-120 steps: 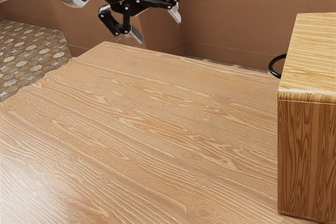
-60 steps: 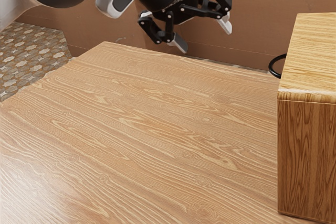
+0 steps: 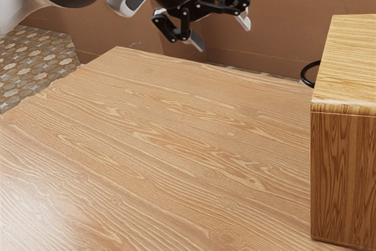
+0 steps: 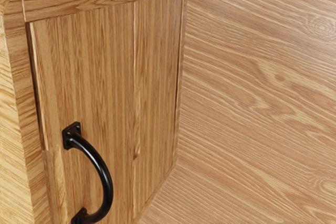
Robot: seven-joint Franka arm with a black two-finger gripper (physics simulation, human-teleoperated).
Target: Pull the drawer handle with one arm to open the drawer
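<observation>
A wooden cabinet (image 3: 346,127) stands at the exterior view's right edge, and the black curved drawer handle (image 3: 307,73) sticks out from its far face. My black gripper (image 3: 219,29) hangs open in the air above the table's far edge, well to the left of the cabinet and apart from it. In the wrist view the cabinet's drawer front (image 4: 105,103) faces my hand from a distance. The black handle (image 4: 94,177) is bolted near the front's edge and the drawer front sits flush with the cabinet.
The wooden table (image 3: 164,145) stretches wide between my hand and the cabinet. A brown wall (image 3: 282,10) runs behind the table. Patterned floor tiles (image 3: 29,57) lie beyond the table's left edge.
My arm swung to the exterior view's right across the far edge of the table, then drew slightly back and up. The gripper stayed open. The cabinet has not moved.
</observation>
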